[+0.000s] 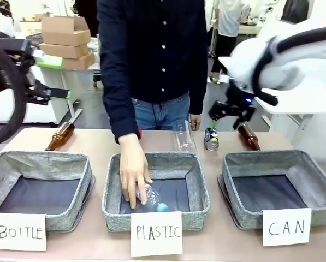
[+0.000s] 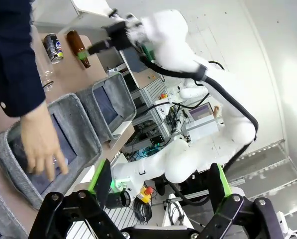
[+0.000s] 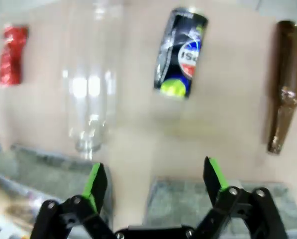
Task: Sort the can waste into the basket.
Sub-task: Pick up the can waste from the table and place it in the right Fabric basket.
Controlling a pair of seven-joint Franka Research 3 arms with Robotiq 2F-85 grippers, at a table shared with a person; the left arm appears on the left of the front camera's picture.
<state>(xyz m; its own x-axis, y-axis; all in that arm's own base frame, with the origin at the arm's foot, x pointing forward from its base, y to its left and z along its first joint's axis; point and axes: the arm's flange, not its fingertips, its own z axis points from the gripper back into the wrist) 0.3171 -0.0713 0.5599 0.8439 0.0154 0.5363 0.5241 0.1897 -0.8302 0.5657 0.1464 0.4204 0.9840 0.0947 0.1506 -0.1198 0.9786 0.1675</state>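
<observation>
The black metal can with the green patch (image 3: 180, 52) looks light, thin-walled and slick, so I'd pinch it mid-body; right gripper (image 3: 155, 181) hangs spread and empty, left gripper (image 2: 160, 181) too

Front view faces the person across the table — both wrist views share the black can (image 3: 180, 52), seemingly.

Right fingers (image 1: 232, 114) above can (image 1: 211, 139) (lying)
</observation>
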